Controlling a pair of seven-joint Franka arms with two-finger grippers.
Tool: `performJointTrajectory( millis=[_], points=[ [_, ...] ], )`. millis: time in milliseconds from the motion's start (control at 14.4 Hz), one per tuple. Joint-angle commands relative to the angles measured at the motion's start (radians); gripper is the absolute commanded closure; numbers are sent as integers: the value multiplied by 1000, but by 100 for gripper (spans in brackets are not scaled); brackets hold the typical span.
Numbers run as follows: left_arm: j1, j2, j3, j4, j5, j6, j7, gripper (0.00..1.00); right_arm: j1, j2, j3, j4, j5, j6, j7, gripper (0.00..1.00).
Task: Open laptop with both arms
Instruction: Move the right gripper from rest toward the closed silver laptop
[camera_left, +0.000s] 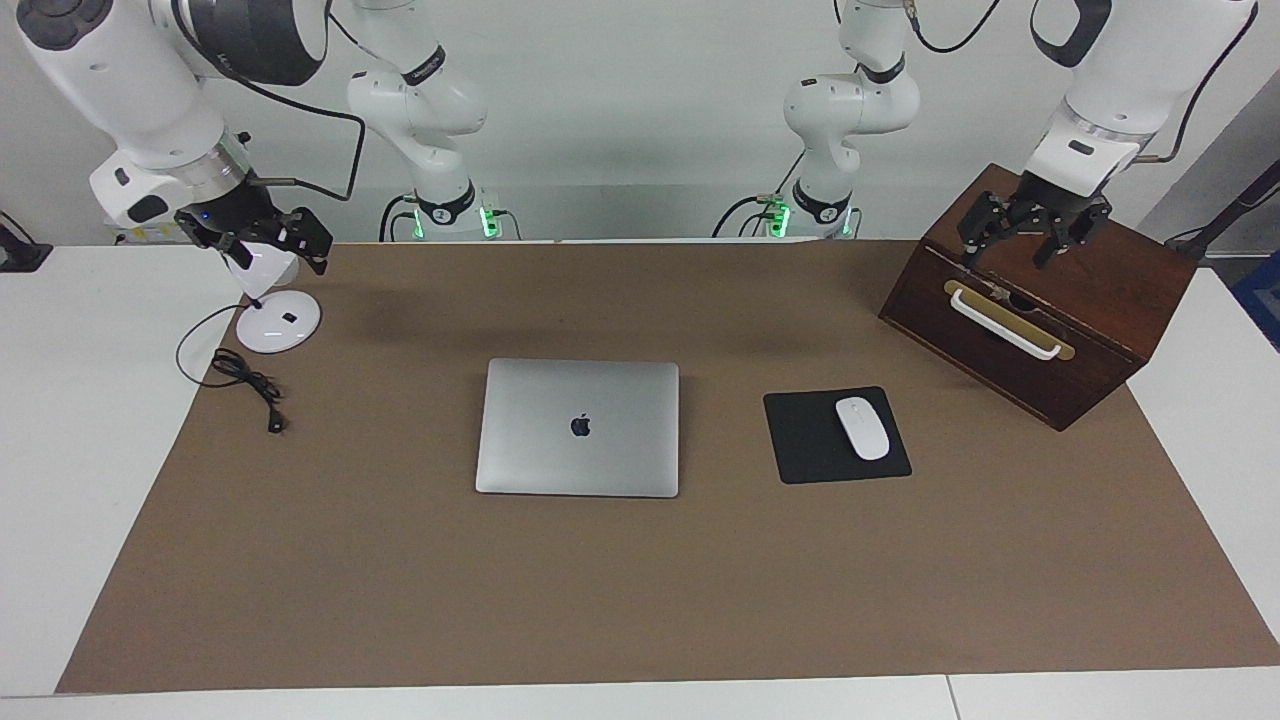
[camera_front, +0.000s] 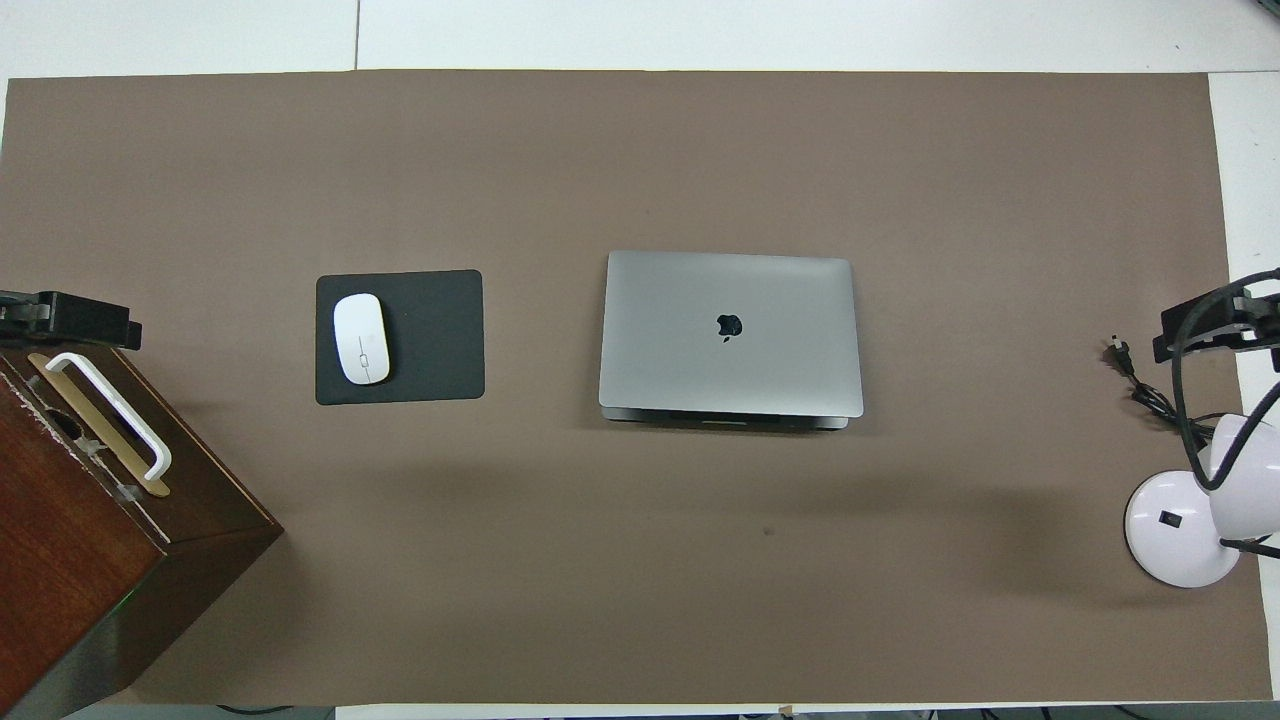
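Note:
The silver-grey laptop (camera_left: 578, 427) lies closed, apple logo up, in the middle of the brown mat; it also shows in the overhead view (camera_front: 730, 333). My left gripper (camera_left: 1005, 258) hangs open and empty over the wooden box at the left arm's end of the table, and its tip shows in the overhead view (camera_front: 65, 318). My right gripper (camera_left: 266, 248) hangs open and empty over the white lamp at the right arm's end, and it shows at the edge of the overhead view (camera_front: 1215, 320). Both grippers are well away from the laptop.
A black mouse pad (camera_left: 805, 440) with a white mouse (camera_left: 862, 428) lies beside the laptop toward the left arm's end. A dark wooden box (camera_left: 1060, 330) with a white handle stands under the left gripper. A white desk lamp (camera_left: 278, 322) and its black cable (camera_left: 250, 380) sit under the right gripper.

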Motion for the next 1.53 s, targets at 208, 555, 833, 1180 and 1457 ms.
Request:
performJointTrajectory(
  millis=[208, 555, 833, 1180, 1457],
  points=[
    [-13, -23, 7, -27, 20, 1, -8, 0, -5, -26, 6, -28, -8, 9, 14, 0],
    [-13, -23, 7, -25, 19, 6, -8, 0, -8, -26, 6, -31, -6, 26, 11, 0],
    [-13, -23, 7, -25, 19, 3, -9, 0, -9, -18, 6, -106, 1, 201, -28, 0],
    [-12, -23, 7, -27, 19, 18, -15, 11, -11, 40, 7, -184, 27, 433, -98, 0],
    [-2, -22, 7, -27, 19, 27, -12, 100, -32, 71, 6, -316, 223, 627, -163, 0]
  ],
)
